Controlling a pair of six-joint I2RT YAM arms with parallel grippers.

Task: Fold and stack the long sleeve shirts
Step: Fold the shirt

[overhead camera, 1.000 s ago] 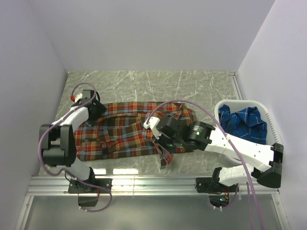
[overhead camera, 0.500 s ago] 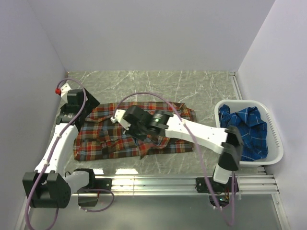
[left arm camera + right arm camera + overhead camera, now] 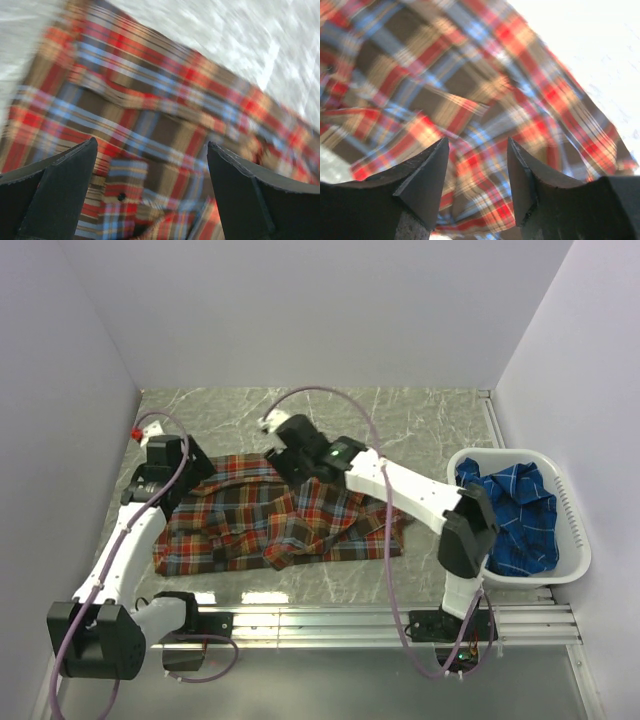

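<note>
The red-orange plaid long sleeve shirt (image 3: 270, 525) lies spread on the marble table, with rumpled folds along its front and right side. The blue plaid shirt (image 3: 510, 500) sits bunched in the white basket (image 3: 571, 518). My left gripper (image 3: 190, 472) hovers over the red shirt's back left corner. In the left wrist view the left gripper (image 3: 152, 150) is wide open, with only the cloth (image 3: 150, 100) below it. My right gripper (image 3: 288, 452) hangs over the shirt's back edge. In the right wrist view the right gripper (image 3: 477, 150) is open above the plaid (image 3: 470, 85), holding nothing.
White walls close in the table on the left, back and right. The basket stands at the right edge. Bare marble (image 3: 400, 420) lies behind the red shirt. The metal rail (image 3: 320, 620) with both arm bases runs along the near edge.
My right gripper carried part of the red shirt from the front right toward the back left, then opened and let it go. The left gripper opened slightly wider and shifted a little.
</note>
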